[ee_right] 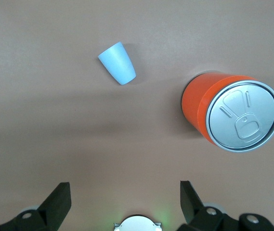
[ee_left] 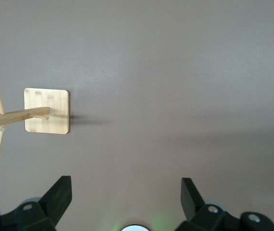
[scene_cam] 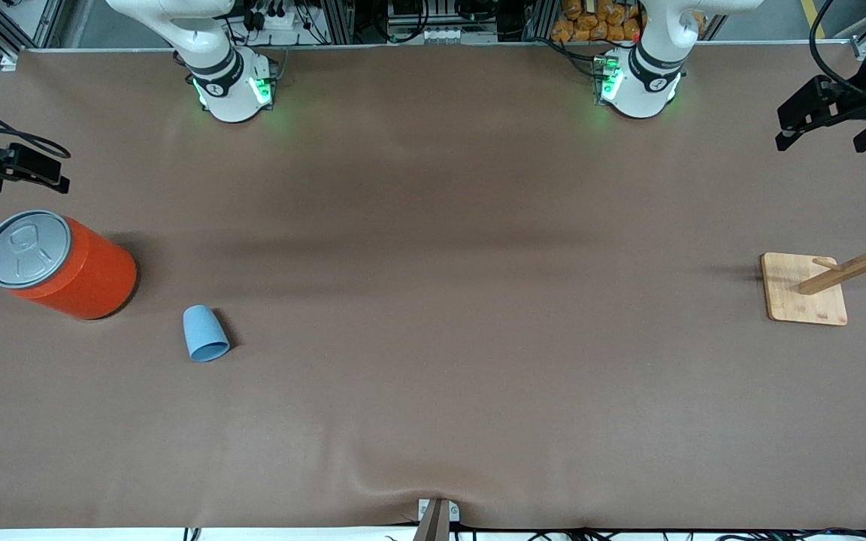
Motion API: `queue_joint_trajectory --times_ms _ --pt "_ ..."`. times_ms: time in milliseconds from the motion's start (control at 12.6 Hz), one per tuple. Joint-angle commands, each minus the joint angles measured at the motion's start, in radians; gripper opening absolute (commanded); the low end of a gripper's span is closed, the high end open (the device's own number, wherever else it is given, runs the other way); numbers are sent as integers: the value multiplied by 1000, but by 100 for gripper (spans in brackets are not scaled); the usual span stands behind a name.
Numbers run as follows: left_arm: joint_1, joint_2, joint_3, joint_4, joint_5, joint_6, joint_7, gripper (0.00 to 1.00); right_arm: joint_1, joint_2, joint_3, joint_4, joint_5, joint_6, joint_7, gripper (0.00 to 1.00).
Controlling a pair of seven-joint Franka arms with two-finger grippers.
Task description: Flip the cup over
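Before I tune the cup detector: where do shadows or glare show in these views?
Front view: soft shadow bands across the table, a dark one beside the can. Right wrist view: cup evenly lit, can lid slightly shiny. Left wrist view: the wooden rack casts a thin shadow.

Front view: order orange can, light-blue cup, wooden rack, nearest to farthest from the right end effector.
1. Big orange can with grey pull-tab lid, right arm's end.
2. Small light-blue plastic cup, beside the can.
3. Wooden peg rack, left arm's end.

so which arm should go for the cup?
Right. The light-blue cup sits toward its end beside the orange can, and shows in its wrist view. The left gripper sees only the wooden rack.
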Motion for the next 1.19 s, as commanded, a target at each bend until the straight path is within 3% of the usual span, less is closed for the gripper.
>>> queue_joint_trajectory --times_ms 0,1111 --pt "5 -2 -2 14 2 -16 21 100 -9 7 10 9 -3 -7 18 100" --pt "10 -6 14 14 -9 -16 61 100 1 47 11 -20 0 39 19 100"
